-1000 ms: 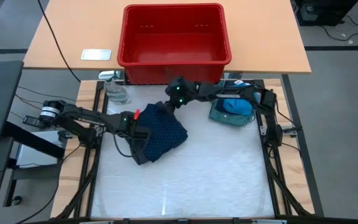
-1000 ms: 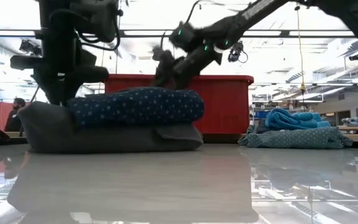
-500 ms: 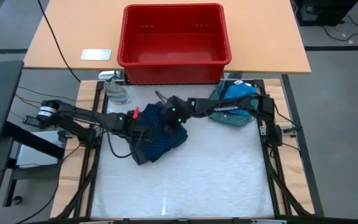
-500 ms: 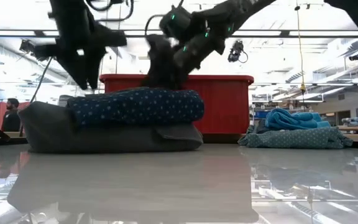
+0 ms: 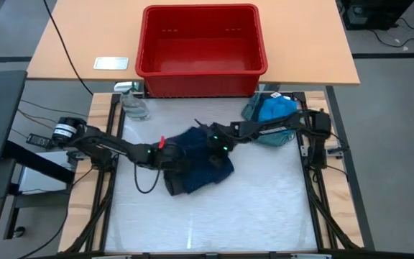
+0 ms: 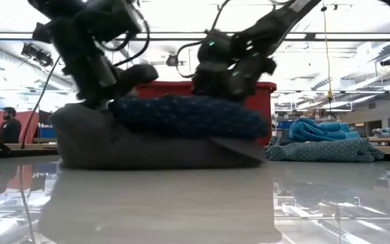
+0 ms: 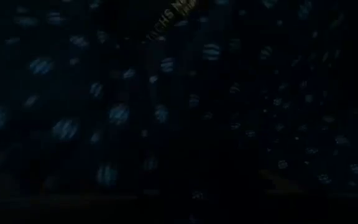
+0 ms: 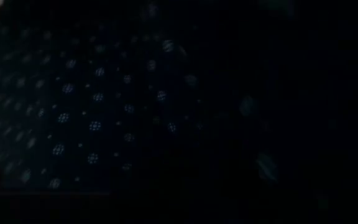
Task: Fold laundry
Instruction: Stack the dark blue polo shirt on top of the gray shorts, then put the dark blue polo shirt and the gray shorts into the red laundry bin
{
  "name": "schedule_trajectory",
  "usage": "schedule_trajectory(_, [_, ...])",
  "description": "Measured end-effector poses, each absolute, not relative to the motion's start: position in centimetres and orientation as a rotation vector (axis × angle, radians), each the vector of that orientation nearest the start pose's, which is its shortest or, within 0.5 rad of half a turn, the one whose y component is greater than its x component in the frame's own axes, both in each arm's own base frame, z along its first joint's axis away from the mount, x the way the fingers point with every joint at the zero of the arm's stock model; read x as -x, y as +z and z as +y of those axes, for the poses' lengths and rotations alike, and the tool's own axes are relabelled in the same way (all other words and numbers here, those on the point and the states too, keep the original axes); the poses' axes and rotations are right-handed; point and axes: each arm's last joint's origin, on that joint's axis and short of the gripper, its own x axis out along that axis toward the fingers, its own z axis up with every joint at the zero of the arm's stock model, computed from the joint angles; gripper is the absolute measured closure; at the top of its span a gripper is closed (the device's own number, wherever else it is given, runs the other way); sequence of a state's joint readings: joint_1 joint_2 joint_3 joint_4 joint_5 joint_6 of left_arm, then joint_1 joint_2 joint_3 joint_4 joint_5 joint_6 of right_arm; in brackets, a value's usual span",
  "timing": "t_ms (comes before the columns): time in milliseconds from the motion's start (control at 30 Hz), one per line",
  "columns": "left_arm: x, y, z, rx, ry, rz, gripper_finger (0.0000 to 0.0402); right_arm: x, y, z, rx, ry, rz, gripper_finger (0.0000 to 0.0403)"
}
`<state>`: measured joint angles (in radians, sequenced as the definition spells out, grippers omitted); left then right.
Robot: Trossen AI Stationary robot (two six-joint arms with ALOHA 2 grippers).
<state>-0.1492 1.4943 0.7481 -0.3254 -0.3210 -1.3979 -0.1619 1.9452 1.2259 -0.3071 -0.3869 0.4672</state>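
Behind navy dotted piece [image 5: 205, 167], red bin [image 5: 202, 49]; blue garment [image 5: 273, 109] aside.

Soft dotted cloth [image 5: 210, 167], glossy red plastic bin [image 5: 203, 43], smooth wood tabletop [image 5: 85, 39].

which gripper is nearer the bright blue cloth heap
Right. The right gripper sits on the navy dotted garment, just left of the bright blue cloth heap; the left gripper is further left.
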Motion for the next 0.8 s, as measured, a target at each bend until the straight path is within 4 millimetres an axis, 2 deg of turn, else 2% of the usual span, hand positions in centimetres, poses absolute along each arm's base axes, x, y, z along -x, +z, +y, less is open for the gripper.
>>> schedule_trajectory(100, [-28.1,17.1,-3.9,1.009,0.764,0.706,0.0297,-36.3,16.4,-3.7,-0.744,0.017,1.067,0.0244])
schedule_trajectory(200, [-29.5,19.2,-4.4,0.929,0.719,0.713,0.0299,-34.2,19.4,-3.1,-0.738,0.040,1.012,0.0244])
schedule_trajectory(300, [-30.3,21.7,-3.7,0.840,0.732,0.723,0.0298,-32.2,22.7,-4.0,-0.697,-0.027,0.936,0.0243])
schedule_trajectory(467, [-30.4,24.9,-2.1,0.713,0.807,0.803,0.0298,-29.1,25.4,-6.7,-0.569,-0.260,0.886,0.0242])
schedule_trajectory(533, [-30.0,24.9,-1.7,0.707,0.841,0.831,0.0298,-28.4,25.4,-8.0,-0.542,-0.326,0.900,0.0242])
schedule_trajectory(600, [-29.8,24.8,-2.1,0.747,0.844,0.819,0.0298,-27.9,24.7,-8.9,-0.567,-0.335,0.919,0.0242])
schedule_trajectory(700, [-29.1,24.2,-4.4,0.831,0.803,0.809,0.0288,-27.0,23.5,-9.0,-0.647,-0.266,0.946,0.0242])
schedule_trajectory(800, [-27.1,23.0,-6.6,0.895,0.812,0.837,0.0258,-25.7,22.3,-8.5,-0.721,-0.240,0.935,0.0237])
